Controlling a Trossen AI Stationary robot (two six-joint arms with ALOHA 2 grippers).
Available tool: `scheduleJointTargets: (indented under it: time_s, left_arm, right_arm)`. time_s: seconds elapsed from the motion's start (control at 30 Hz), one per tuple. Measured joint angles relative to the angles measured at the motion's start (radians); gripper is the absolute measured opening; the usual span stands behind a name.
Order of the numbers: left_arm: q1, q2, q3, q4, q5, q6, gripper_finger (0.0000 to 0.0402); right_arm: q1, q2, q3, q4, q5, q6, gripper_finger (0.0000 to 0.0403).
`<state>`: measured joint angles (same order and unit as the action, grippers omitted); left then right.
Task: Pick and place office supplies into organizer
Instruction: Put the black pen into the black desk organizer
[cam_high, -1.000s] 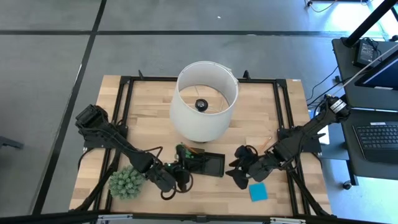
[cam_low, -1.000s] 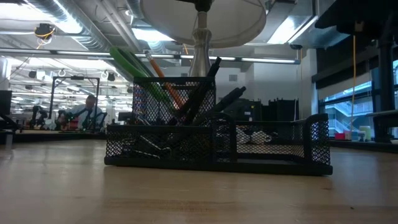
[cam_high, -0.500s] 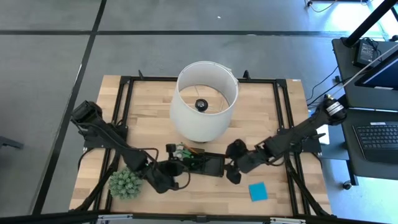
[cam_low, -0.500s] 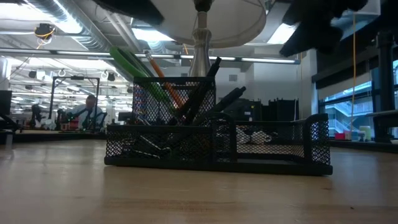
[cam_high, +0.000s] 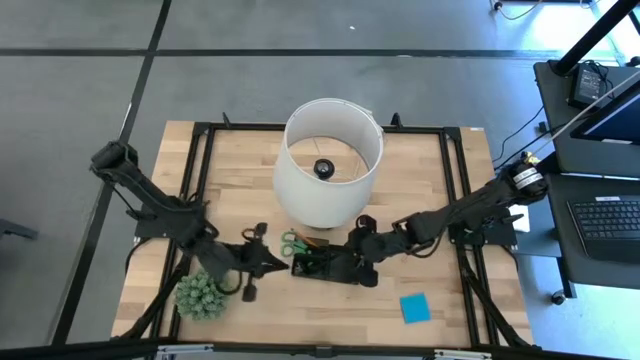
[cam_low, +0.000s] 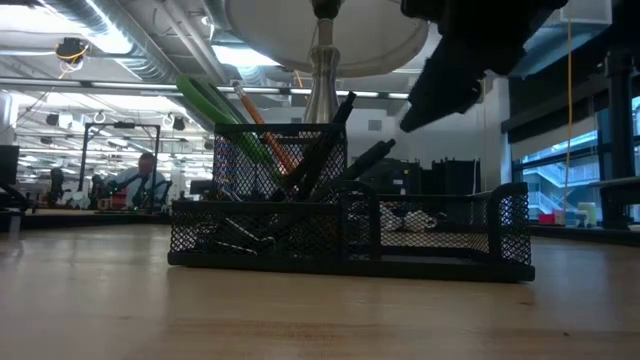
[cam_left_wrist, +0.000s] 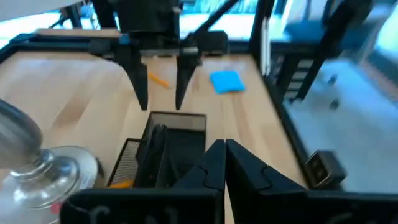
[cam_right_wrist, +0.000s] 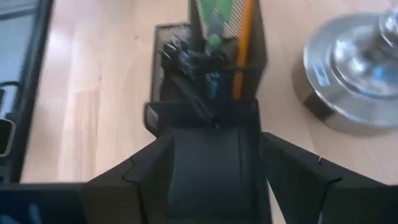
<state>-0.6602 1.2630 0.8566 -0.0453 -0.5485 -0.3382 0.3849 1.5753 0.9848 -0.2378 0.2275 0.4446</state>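
Observation:
The black mesh organizer (cam_high: 325, 265) stands on the table in front of the lamp; it also shows in the low view (cam_low: 350, 235). Its tall cup holds green-handled scissors (cam_right_wrist: 214, 25), an orange pencil (cam_right_wrist: 245, 37) and dark pens (cam_low: 335, 140), all leaning out of it. My right gripper (cam_high: 360, 252) hangs open and empty over the organizer's low right compartment (cam_right_wrist: 214, 162). My left gripper (cam_high: 255, 265) is shut and empty, just left of the organizer. The blue sticky-note pad (cam_high: 415, 308) lies flat near the front right. A short orange item (cam_left_wrist: 158, 79) lies on the table beyond my right gripper.
The big white lampshade (cam_high: 332, 160) stands right behind the organizer, and its metal base (cam_right_wrist: 354, 62) is close to the cup. The spiky green plant ball (cam_high: 200, 295) sits at the front left. A black frame (cam_high: 200, 180) runs around the table top.
My right gripper has moved toward the table's left edge, from beside the blue pad to over the organizer's right compartment. My left gripper has drawn back from the organizer toward the table's left edge.

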Motion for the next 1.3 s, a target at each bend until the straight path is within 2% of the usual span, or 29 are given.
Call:
scheduleJointTargets:
  time_s: [0.2,0.37,0.6,0.8,1.3]
  left_arm:
    - [0.0,-0.104,-0.243,0.395,0.052,0.001,0.0001]
    - [0.0,-0.123,-0.358,0.566,0.044,-0.001,0.0003]
    - [0.001,-0.123,-0.379,0.606,0.025,-0.01,0.0002]
    - [0.001,-0.123,-0.379,0.611,0.024,-0.007,0.0001]
    - [0.001,-0.123,-0.379,0.603,0.015,0.037,0.0003]
  right_arm:
    - [-0.012,0.008,0.0,0.041,-0.022,-0.061,0.0234]
    - [-0.015,0.053,0.0,0.062,-0.021,-0.061,0.0234]
    - [-0.015,0.14,0.0,0.157,-0.02,-0.056,0.0234]
    - [-0.015,0.152,0.0,0.177,-0.021,-0.034,0.0226]
    - [-0.015,0.152,0.0,0.175,-0.064,-0.027,0.0126]
